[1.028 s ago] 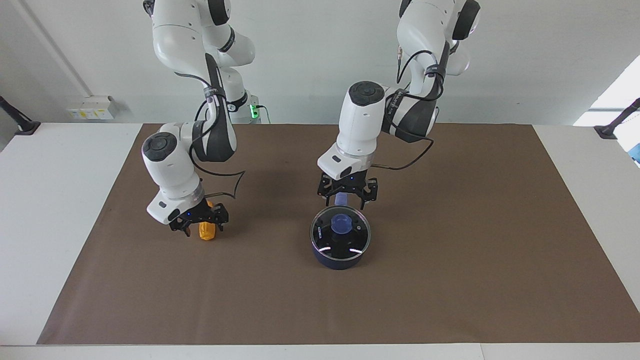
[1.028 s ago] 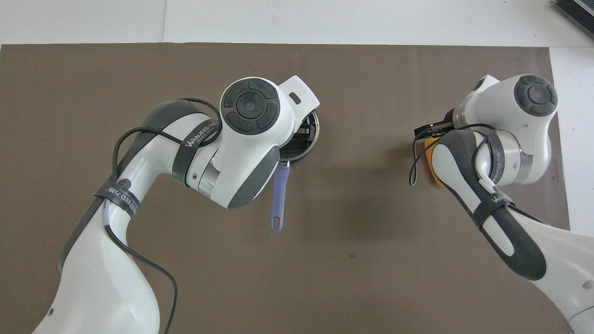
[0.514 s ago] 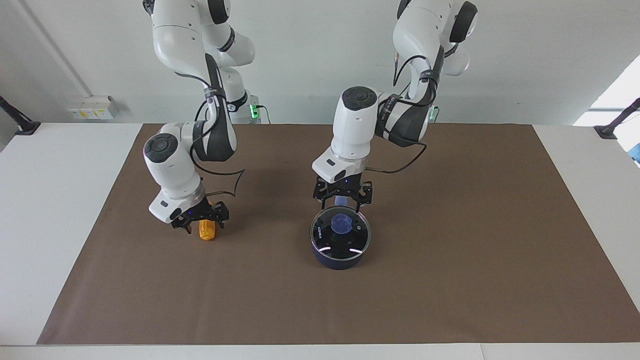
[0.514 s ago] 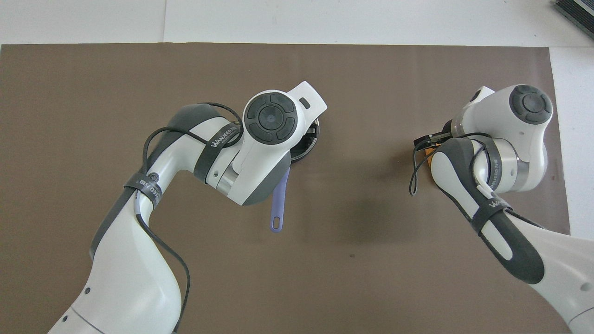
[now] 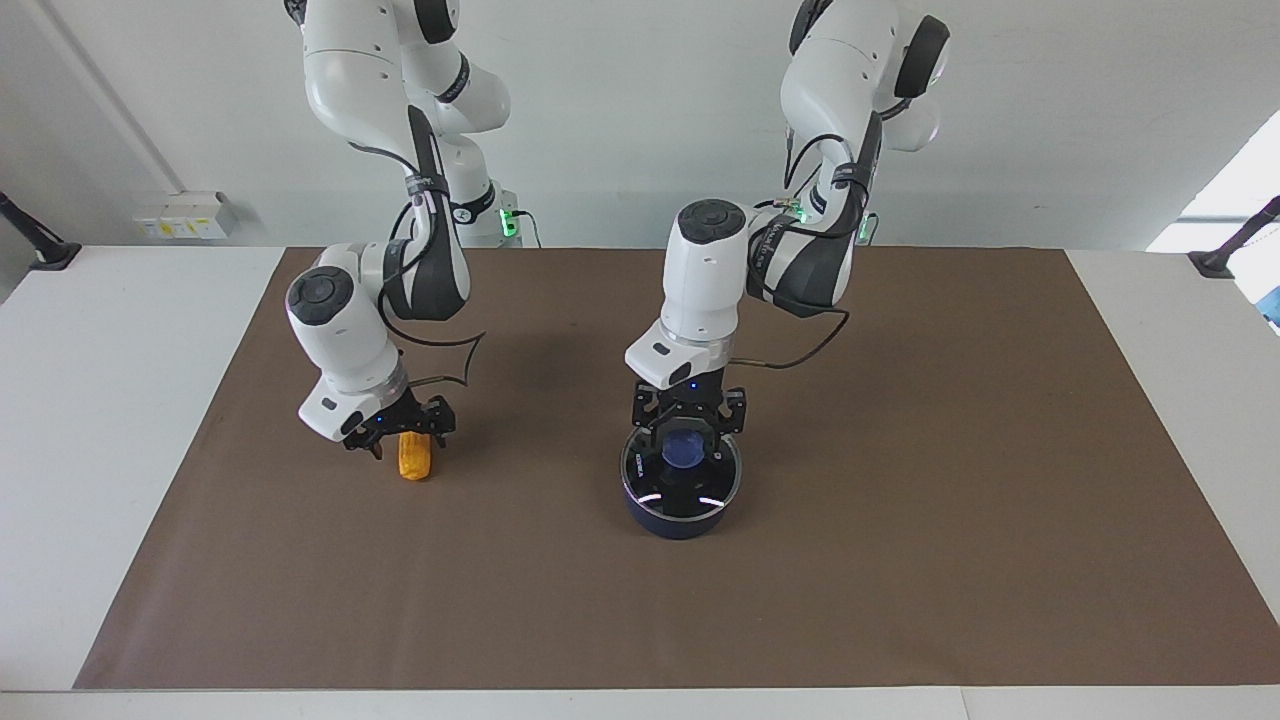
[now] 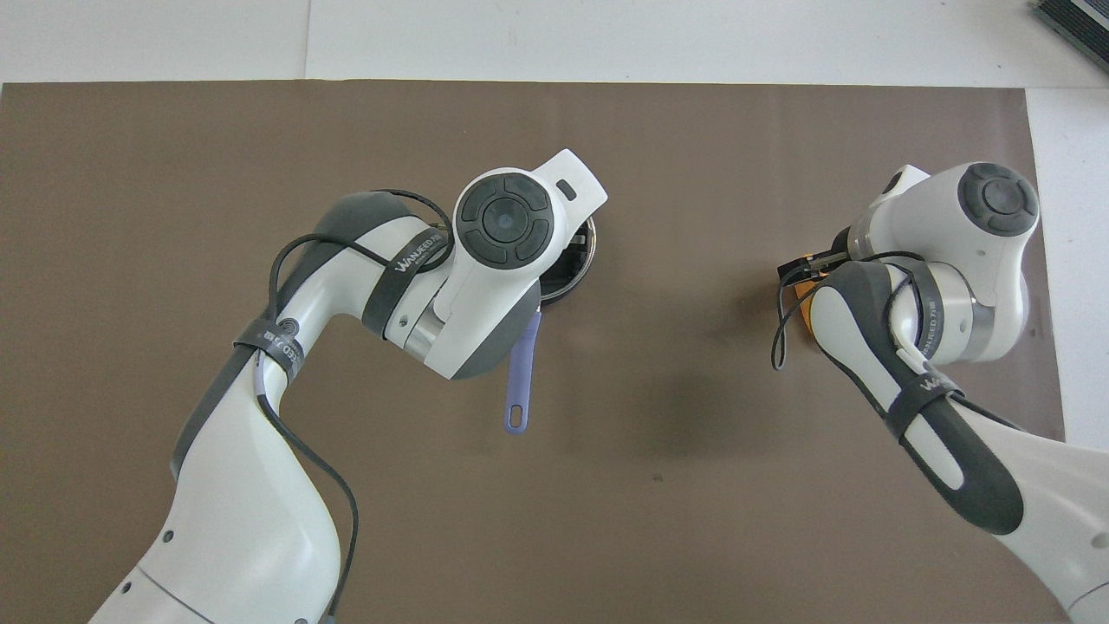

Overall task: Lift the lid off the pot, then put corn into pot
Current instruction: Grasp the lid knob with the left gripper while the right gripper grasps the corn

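Left gripper (image 5: 688,431) sat low over the round clear glass lid with metal rim (image 5: 683,478), its fingers standing either side of the blue centre knob (image 5: 685,450). Whether they had already pinched the knob could not be told. One second earlier this gripper was over the pot's edge nearer the robots, with the knob fully exposed; it had since come forward and down around it. The lid lay seated on the small dark navy saucepan (image 5: 675,521), near the middle of the brown mat (image 5: 950,520). In the overhead view the left arm's white wrist housing covered most of the pot, leaving only a crescent of rim (image 6: 582,269) and the long blue handle with a hole at its end (image 6: 522,373), which pointed toward the robots.

Right gripper (image 5: 398,428) was spread, held low over the end of the small orange-yellow corn cob (image 5: 413,456) nearer the robots, not gripping it. The cob lay on the mat toward the right arm's end of the surface, well apart from the pot. Compared with a second ago, the gripper covered more of the cob; the cob itself had not moved. From overhead the right arm's forearm hid nearly all of the cob (image 6: 807,299).

Writing: black bands on both forearms carried the word "WANJEED" (image 6: 414,253). A small white mark on the lid's glass was unreadable.

Nothing stood between cob and pot.
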Motion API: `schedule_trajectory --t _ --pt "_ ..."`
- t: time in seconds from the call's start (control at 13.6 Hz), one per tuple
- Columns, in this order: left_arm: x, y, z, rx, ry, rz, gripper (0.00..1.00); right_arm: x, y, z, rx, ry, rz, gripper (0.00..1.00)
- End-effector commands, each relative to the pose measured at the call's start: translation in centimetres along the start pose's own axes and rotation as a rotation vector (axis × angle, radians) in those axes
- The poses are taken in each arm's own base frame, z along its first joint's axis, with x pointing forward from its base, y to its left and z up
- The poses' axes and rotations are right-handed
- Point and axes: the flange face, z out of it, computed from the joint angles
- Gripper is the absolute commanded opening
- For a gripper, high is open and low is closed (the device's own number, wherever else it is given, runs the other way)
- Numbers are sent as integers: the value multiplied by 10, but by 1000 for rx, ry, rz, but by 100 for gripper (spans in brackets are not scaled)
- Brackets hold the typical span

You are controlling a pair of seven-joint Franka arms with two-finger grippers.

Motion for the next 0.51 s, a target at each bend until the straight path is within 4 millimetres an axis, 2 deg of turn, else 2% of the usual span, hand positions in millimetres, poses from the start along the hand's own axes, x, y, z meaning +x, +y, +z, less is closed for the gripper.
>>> schedule_trajectory --t 0.0,0.07,0.22,0.29,0.37,0.44 --pt "6 1 0 23 40 6 76 -13 13 4 -3 -10 -60 100" --pt "7 0 0 26 44 8 74 -16 23 9 -2 -13 -52 100" --pt "7 0 0 23 53 10 68 -13 17 9 -3 -4 -47 96" --pt "8 0 0 24 53 11 57 -11 16 12 -5 6 -33 96" --pt "6 2 0 30 54 18 42 -11 14 20 -4 0 -25 96" --pt "8 1 -1 54 74 42 33 -9 13 22 -6 9 -22 96"
